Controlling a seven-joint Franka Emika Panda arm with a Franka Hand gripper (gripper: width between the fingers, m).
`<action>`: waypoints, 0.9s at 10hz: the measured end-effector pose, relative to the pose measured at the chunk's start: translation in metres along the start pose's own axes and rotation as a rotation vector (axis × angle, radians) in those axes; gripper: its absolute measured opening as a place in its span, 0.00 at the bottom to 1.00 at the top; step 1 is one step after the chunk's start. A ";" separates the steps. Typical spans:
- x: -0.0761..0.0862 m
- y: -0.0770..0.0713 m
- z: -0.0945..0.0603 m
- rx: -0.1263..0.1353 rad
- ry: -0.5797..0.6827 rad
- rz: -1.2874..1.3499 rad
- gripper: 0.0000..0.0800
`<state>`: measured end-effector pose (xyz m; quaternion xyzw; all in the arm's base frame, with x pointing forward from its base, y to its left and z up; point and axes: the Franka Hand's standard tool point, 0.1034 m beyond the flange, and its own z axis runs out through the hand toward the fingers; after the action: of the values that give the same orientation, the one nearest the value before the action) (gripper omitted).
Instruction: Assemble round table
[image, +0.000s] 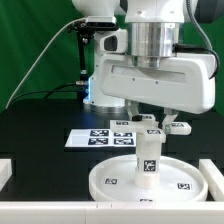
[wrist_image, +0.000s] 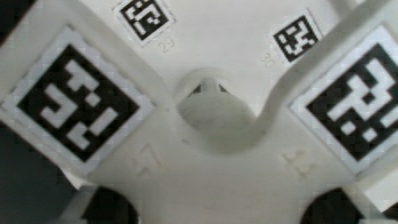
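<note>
Exterior view: the gripper (image: 148, 128) is clamped on the cross-shaped base on top of the leg (image: 148, 160), standing upright on the round disc (image: 152, 181); next, I'd guess, twisting it home.

The round disc (image: 150, 178) is white and wide with a raised rim, and it lies flat on the black table near the front edge, showing small black-and-white square tags on its surface. The short thick white leg (image: 148, 157) stands upright at the middle of the disc and also carries square tags on its sides. In the wrist view the white cross-shaped base fills the picture, with large tags on two arms.
</note>
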<state>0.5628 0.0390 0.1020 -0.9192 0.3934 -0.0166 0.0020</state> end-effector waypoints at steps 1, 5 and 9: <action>-0.002 -0.003 0.000 0.007 -0.006 0.194 0.55; -0.002 -0.003 0.000 0.018 -0.009 0.635 0.55; -0.004 -0.007 -0.011 0.002 -0.036 0.545 0.80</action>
<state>0.5647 0.0471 0.1135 -0.7795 0.6263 0.0004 0.0145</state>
